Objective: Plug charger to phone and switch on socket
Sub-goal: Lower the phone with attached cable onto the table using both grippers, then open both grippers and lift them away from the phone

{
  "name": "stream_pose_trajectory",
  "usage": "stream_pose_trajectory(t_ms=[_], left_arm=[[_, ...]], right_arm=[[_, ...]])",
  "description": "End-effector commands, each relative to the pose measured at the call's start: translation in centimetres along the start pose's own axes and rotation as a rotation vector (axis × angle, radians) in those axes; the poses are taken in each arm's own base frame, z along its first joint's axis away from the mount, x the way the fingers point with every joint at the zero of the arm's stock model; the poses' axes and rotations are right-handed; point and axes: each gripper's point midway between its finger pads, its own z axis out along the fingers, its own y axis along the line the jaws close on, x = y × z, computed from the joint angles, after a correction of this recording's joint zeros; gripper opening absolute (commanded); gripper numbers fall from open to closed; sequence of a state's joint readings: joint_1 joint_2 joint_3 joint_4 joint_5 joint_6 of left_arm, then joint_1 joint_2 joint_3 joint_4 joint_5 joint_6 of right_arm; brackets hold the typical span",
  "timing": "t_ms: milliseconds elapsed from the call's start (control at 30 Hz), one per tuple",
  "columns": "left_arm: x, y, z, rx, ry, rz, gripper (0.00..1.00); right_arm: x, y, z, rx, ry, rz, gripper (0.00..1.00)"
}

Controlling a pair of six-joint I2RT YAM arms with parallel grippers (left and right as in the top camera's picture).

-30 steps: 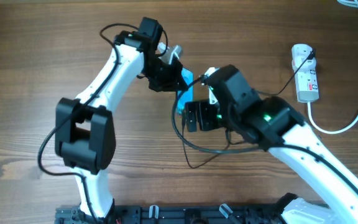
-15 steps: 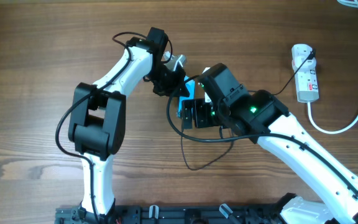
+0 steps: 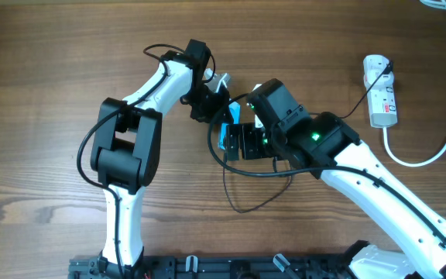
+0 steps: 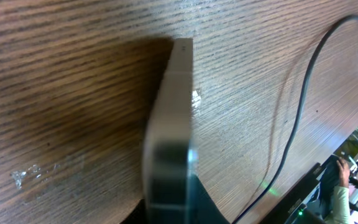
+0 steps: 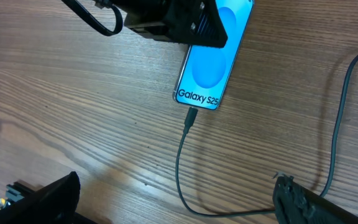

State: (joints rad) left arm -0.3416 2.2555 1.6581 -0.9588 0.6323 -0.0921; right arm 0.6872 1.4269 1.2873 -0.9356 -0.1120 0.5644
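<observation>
1. Right fingers [image 5: 48, 199] gape empty; just ahead, the charger [image 5: 190, 119] tip meets the phone [image 5: 207, 68] at its lower edge.
2. Left fingers [image 5: 194, 28] are at the phone's left long side.
3. The socket [image 3: 381, 97] lies well right on the bench [image 3: 45, 62], long axis fore-aft; I judge the right arm nearer.

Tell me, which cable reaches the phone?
The thin black charger, its tip at the phone's lower edge; the thick white lead leaves the socket.

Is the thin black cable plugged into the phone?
Yes, the charger's plug tip sits in the phone's lower edge, below the black lettering.
</observation>
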Motion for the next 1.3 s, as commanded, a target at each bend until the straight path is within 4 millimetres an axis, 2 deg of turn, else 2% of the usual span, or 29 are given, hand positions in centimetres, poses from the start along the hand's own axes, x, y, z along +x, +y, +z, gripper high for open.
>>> stream_pose_trajectory(t_ms=[0,200,267,300,367,400,467,567,667,767,867,967,1000,1067,1133,1200,1267], left_arm=[[0.4,1.7,1.1,-0.072,0.015,0.002,0.13],[0.0,3.3,0.9,-0.168,-0.005,0.002,0.32],[0.1,3.7,0.8,-0.189,-0.002,-0.001,0.44],[0.2,3.9,0.8,-0.202,0.001,-0.004,0.56],[0.4,4.2,0.7,-0.221,0.007,-0.009,0.62],[0.5,4.4,0.6,-0.232,0.011,-0.012,0.69],[0.8,4.9,0.5,-0.264,0.021,-0.02,1.0],[1.2,6.4,0.0,-0.353,0.018,-0.106,1.0],[1.8,7.0,-0.5,-0.371,0.029,-0.163,1.0],[2.0,7.2,-2.2,-0.368,0.015,-0.211,1.0],[1.4,6.3,-6.2,-0.348,-0.079,-0.243,1.0],[0.9,4.3,-12.5,-0.317,-0.245,-0.221,1.0],[0.8,3.3,-15.2,-0.307,-0.323,-0.202,1.0],[1.2,1.5,-20.1,-0.295,-0.463,-0.17,1.0],[2.3,0.1,-24.0,-0.291,-0.573,-0.146,1.0],[3.2,-0.5,-26.3,-0.307,-0.64,-0.137,1.0],[4.2,-1.4,-27.9,-0.301,-0.683,-0.124,1.0]], right_arm=[[-0.1,0.5,-0.2,-0.023,0.004,0.013,1.0],[-0.1,0.6,-0.2,-0.025,0.007,0.014,1.0],[-0.1,0.6,-0.2,-0.025,0.007,0.014,0.99],[-0.1,0.6,-0.2,-0.025,0.007,0.014,1.0],[0.1,0.5,-0.2,-0.021,0.013,0.014,1.0],[0.1,0.4,-0.2,-0.019,0.016,0.015,1.0],[0.5,0.2,-0.2,-0.01,0.028,0.016,1.0],[1.2,-0.4,-0.2,0.017,0.055,0.018,1.0],[1.7,-1.4,-0.3,0.066,0.07,0.021,1.0],[1.9,-3.0,-0.5,0.152,0.068,0.022,1.0],[1.7,-4.7,-0.9,0.194,0.072,0.057,1.0],[0.3,-7.2,-1.7,0.227,0.053,0.104,1.0],[-0.6,-8.7,-2.3,0.257,0.034,0.125,1.0],[-2.5,-13.0,-4.0,0.366,-0.035,0.203,1.0],[-4.3,-17.9,-6.0,0.493,-0.124,0.305,1.0],[-5.7,-22.7,-8.3,0.62,-0.222,0.404,1.0],[-6.6,-26.4,-10.2,0.699,-0.3,0.494,1.0]])
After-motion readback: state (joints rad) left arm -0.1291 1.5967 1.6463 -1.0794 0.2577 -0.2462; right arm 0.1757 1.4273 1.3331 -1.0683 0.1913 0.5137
